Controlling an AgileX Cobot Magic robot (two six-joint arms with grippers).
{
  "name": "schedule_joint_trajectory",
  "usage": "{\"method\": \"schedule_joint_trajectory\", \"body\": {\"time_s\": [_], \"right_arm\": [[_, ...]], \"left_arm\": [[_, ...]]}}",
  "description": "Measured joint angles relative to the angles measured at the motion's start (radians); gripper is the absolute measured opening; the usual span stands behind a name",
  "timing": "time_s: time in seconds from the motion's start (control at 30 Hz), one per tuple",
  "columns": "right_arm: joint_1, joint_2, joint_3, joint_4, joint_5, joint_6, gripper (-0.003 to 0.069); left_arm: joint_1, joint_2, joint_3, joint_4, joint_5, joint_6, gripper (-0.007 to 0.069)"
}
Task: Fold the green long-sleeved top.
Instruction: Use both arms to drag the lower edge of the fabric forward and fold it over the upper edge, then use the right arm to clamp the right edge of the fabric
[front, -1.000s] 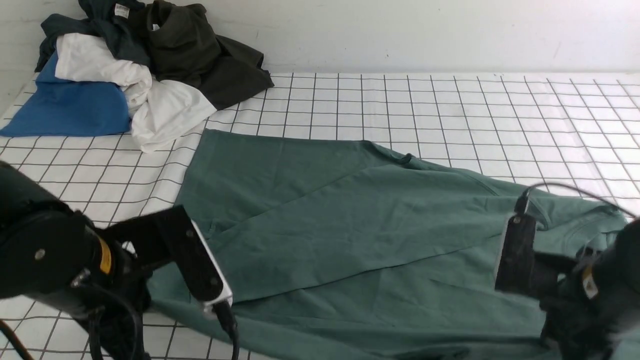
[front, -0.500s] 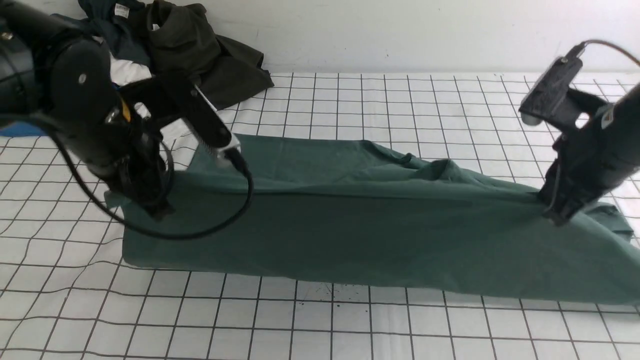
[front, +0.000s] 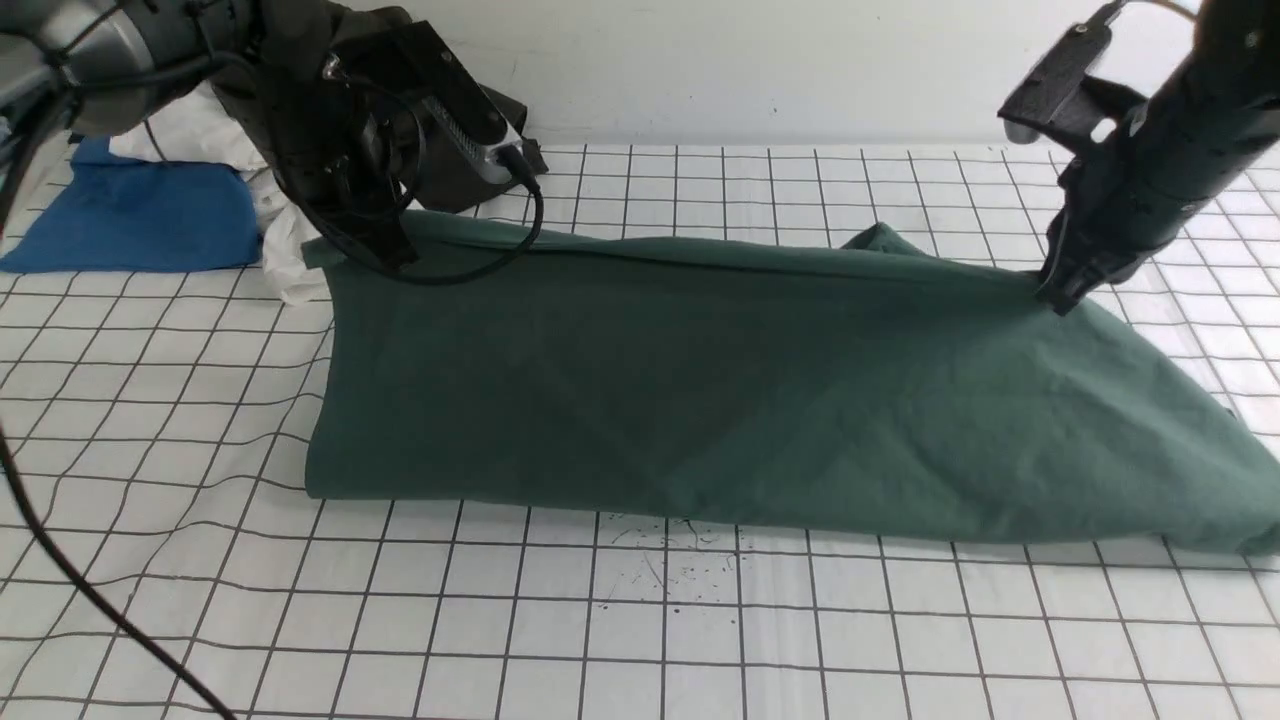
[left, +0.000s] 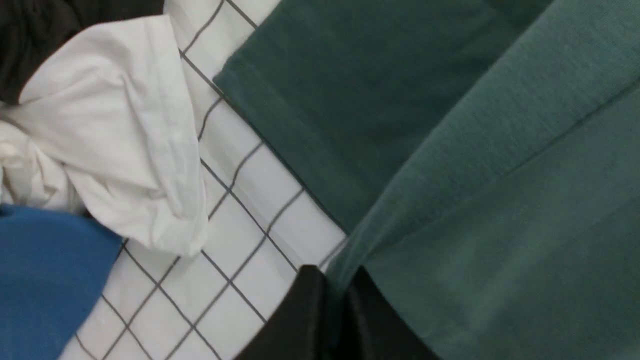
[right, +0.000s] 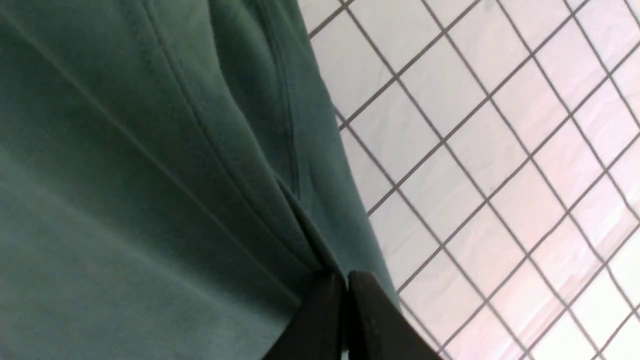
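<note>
Two claws (front: 393, 260) (front: 1058, 297); one green top (front: 700, 400), blue cloth (front: 130, 220), white cloth (left: 110, 125), dark cloth (left: 40, 30).

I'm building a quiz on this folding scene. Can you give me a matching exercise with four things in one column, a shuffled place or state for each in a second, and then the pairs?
Things
1. green long-sleeved top
2. left gripper
3. blue garment
4. white garment

Places or states
A. lying flat at the far left of the table
B. shut on green fabric
C. draped across the table's middle, with its near edge raised
D. crumpled between the blue garment and the top

Pairs: 1-C, 2-B, 3-A, 4-D
</note>
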Motion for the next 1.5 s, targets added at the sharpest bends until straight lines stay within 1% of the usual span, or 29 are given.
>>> {"method": "schedule_joint_trajectory", "body": {"time_s": [0.07, 0.13, 0.2, 0.27, 0.3, 0.37, 0.4, 0.53, 0.57, 0.67, 0.7, 0.73, 0.77, 0.8, 0.83, 0.87, 0.9, 1.0, 1.03, 1.07, 1.1, 1.17, 1.2, 1.3, 1.33, 1.37, 1.43, 1.47, 1.5], "right_arm": [[0.0, 0.076, -0.07, -0.011, -0.015, -0.003, -0.0003], [0.0, 0.13, -0.112, -0.016, -0.03, -0.003, -0.0003], [0.0, 0.16, -0.131, -0.018, -0.038, -0.002, -0.0003], [0.0, 0.217, -0.169, -0.026, -0.067, 0.021, -0.0003], [0.0, 0.217, -0.171, -0.026, -0.069, 0.021, -0.0003], [-0.002, 0.265, -0.194, -0.042, -0.102, 0.076, 0.0011], [-0.002, 0.268, -0.197, -0.043, -0.106, 0.08, 0.0013], [-0.02, 0.291, -0.206, -0.082, -0.144, 0.185, 0.009], [-0.027, 0.291, -0.207, -0.104, -0.149, 0.237, 0.0143], [-0.042, 0.272, -0.207, -0.149, -0.137, 0.349, 0.0249], [-0.043, 0.269, -0.207, -0.152, -0.131, 0.358, 0.0256], [-0.052, 0.242, -0.207, -0.165, -0.102, 0.434, 0.0309], [-0.052, 0.242, -0.207, -0.165, -0.102, 0.434, 0.0309], [-0.063, 0.212, -0.207, -0.168, -0.059, 0.488, 0.0339], [-0.071, 0.191, -0.207, -0.168, -0.028, 0.513, 0.0355], [-0.073, 0.187, -0.207, -0.168, -0.014, 0.516, 0.0357], [-0.091, 0.154, -0.207, -0.165, 0.039, 0.536, 0.0367], [-0.124, 0.114, -0.204, -0.139, 0.126, 0.541, 0.0372], [-0.164, 0.079, -0.183, -0.09, 0.165, 0.541, 0.0372], [-0.164, 0.079, -0.18, -0.09, 0.167, 0.541, 0.0372], [-0.2, 0.05, -0.145, -0.039, 0.175, 0.541, 0.0372], [-0.237, 0.023, -0.082, 0.016, 0.169, 0.538, 0.0372], [-0.262, 0.004, -0.041, 0.054, 0.158, 0.536, 0.0372], [-0.312, -0.024, 0.096, 0.107, 0.102, 0.54, 0.0372], [-0.319, -0.026, 0.127, 0.108, 0.081, 0.545, 0.0374], [-0.331, -0.026, 0.174, 0.108, 0.051, 0.561, 0.0374], [-0.34, -0.024, 0.21, 0.104, 0.017, 0.581, 0.0376], [-0.35, -0.02, 0.254, 0.089, -0.04, 0.621, 0.0376], [-0.355, -0.017, 0.279, 0.077, -0.075, 0.647, 0.0376]], "left_arm": [[0.011, 0.084, -0.089, -0.011, -0.007, 0.009, 0.0016], [0.015, 0.132, -0.127, -0.012, -0.025, 0.009, 0.0016], [0.018, 0.161, -0.146, -0.012, -0.047, 0.009, 0.0016], [0.019, 0.209, -0.163, -0.009, -0.114, 0.009, 0.0018], [0.019, 0.209, -0.163, -0.009, -0.114, 0.009, 0.0019], [0.019, 0.246, -0.165, -0.005, -0.196, 0.0, 0.0042], [0.019, 0.248, -0.165, -0.005, -0.201, 0.0, 0.0048], [0.033, 0.264, -0.165, -0.005, -0.265, -0.02, 0.0127], [0.044, 0.264, -0.166, -0.005, -0.276, -0.05, 0.0178], [0.059, 0.261, -0.185, -0.004, -0.265, -0.143, 0.0277], [0.062, 0.26, -0.19, -0.004, -0.26, -0.16, 0.029], [0.066, 0.256, -0.216, -0.007, -0.216, -0.238, 0.0343], [0.066, 0.255, -0.216, -0.007, -0.21, -0.247, 0.0343], [0.066, 0.248, -0.238, -0.018, -0.157, -0.302, 0.0373], [0.066, 0.241, -0.255, -0.032, -0.115, -0.335, 0.0386], [0.066, 0.238, -0.26, -0.038, -0.099, -0.345, 0.0393], [0.066, 0.228, -0.275, -0.063, -0.036, -0.373, 0.0396], [0.066, 0.212, -0.286, -0.103, 0.056, -0.387, 0.039], [0.066, 0.209, -0.289, -0.136, 0.126, -0.382, 0.0366], [0.066, 0.209, -0.289, -0.136, 0.126, -0.38, 0.0362], [0.066, 0.21, -0.29, -0.156, 0.17, -0.363, 0.0332], [0.066, 0.212, -0.29, -0.182, 0.204, -0.336, 0.0276], [0.066, 0.213, -0.29, -0.195, 0.217, -0.323, 0.0244], [0.066, 0.213, -0.29, -0.243, 0.231, -0.284, 0.0148], [0.066, 0.213, -0.29, -0.253, 0.231, -0.278, 0.0129], [0.066, 0.213, -0.29, -0.275, 0.231, -0.261, 0.0088], [0.066, 0.213, -0.29, -0.291, 0.232, -0.25, 0.0059], [0.066, 0.213, -0.29, -0.312, 0.232, -0.233, 0.0022], [0.066, 0.213, -0.29, -0.326, 0.232, -0.227, 0.0009]]}}
